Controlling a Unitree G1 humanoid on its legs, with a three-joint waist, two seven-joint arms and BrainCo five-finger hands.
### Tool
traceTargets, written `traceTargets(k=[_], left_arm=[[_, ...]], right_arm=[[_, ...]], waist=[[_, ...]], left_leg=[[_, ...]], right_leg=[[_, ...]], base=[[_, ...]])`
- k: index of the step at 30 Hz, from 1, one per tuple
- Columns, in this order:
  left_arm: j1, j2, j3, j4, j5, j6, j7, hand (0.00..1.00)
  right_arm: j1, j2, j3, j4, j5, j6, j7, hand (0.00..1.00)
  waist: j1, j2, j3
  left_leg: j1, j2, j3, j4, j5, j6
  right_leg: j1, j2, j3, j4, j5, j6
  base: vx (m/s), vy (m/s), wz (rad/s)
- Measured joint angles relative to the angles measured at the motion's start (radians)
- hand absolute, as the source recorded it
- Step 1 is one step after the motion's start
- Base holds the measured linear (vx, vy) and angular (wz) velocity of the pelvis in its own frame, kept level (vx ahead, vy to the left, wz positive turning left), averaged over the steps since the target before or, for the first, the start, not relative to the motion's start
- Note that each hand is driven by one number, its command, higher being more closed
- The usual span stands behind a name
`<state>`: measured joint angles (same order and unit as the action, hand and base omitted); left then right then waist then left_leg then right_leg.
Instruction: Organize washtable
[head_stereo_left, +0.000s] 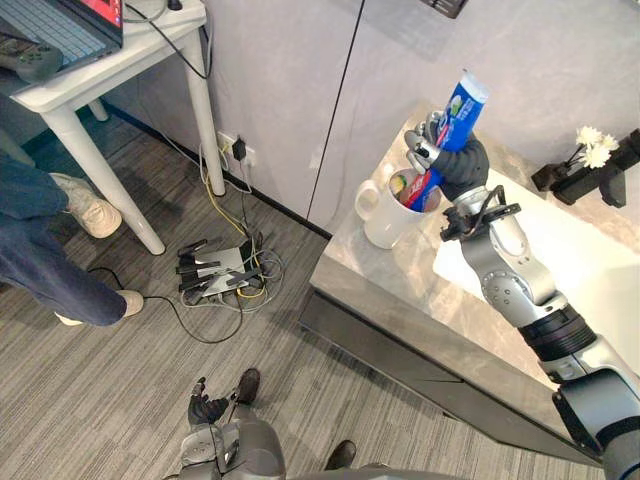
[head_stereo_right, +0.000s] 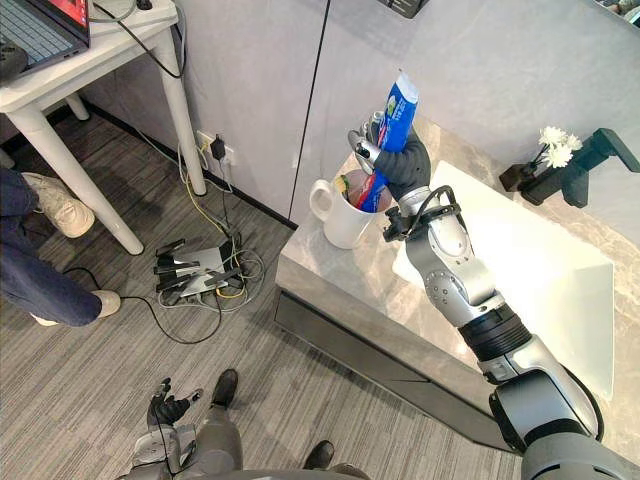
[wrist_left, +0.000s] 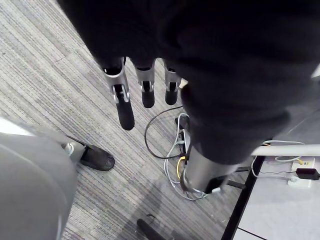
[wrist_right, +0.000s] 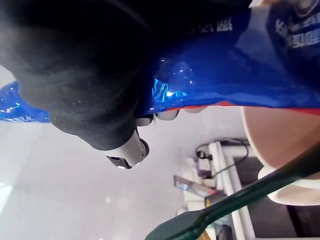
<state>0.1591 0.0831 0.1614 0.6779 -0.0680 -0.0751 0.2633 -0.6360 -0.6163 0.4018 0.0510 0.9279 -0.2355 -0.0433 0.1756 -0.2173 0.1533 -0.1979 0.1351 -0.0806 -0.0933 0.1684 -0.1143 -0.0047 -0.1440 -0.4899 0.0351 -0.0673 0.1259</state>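
A blue toothpaste tube (head_stereo_left: 455, 125) stands tilted with its lower end inside a white mug (head_stereo_left: 388, 212) at the left end of the grey stone washtable (head_stereo_left: 400, 285). My right hand (head_stereo_left: 440, 150) is shut on the tube's middle, fingers curled round it; the right wrist view shows the blue tube (wrist_right: 225, 70) pressed against the hand over the mug's rim (wrist_right: 280, 145), with a dark green toothbrush handle (wrist_right: 220, 210) crossing below. My left hand (head_stereo_left: 205, 408) hangs low over the floor, fingers (wrist_left: 125, 102) relaxed and holding nothing.
A white basin (head_stereo_right: 540, 275) lies right of the mug. A black faucet (head_stereo_right: 590, 160) and a small vase of white flowers (head_stereo_right: 545, 150) stand at the back. On the floor, a power strip with cables (head_stereo_left: 215, 270), a white desk's leg (head_stereo_left: 95, 165), and a person's legs (head_stereo_left: 50, 250).
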Motion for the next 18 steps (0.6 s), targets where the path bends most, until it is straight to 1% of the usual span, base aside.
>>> traceTargets(k=[4, 18], left_arm=[[-0.001, 0.000, -0.004, 0.001, 0.000, 0.000, 0.000, 0.00], [-0.001, 0.002, -0.006, 0.004, 0.000, 0.000, 0.000, 0.00]], right_arm=[[0.001, -0.002, -0.003, -0.033, -0.008, 0.000, 0.000, 0.00], [0.007, -0.002, -0.008, -0.038, -0.018, 0.000, 0.000, 0.00]], waist=[[-0.002, 0.006, 0.005], [-0.006, 0.006, 0.005]], left_leg=[[0.000, 0.000, 0.000, 0.000, 0.000, 0.000], [0.009, 0.002, 0.014, 0.000, 0.000, 0.000]], right_leg=[[0.000, 0.000, 0.001, 0.000, 0.000, 0.000], [-0.002, -0.002, 0.016, 0.005, 0.000, 0.000]], base=[[0.00, 0.000, 0.00], [0.00, 0.000, -0.02]])
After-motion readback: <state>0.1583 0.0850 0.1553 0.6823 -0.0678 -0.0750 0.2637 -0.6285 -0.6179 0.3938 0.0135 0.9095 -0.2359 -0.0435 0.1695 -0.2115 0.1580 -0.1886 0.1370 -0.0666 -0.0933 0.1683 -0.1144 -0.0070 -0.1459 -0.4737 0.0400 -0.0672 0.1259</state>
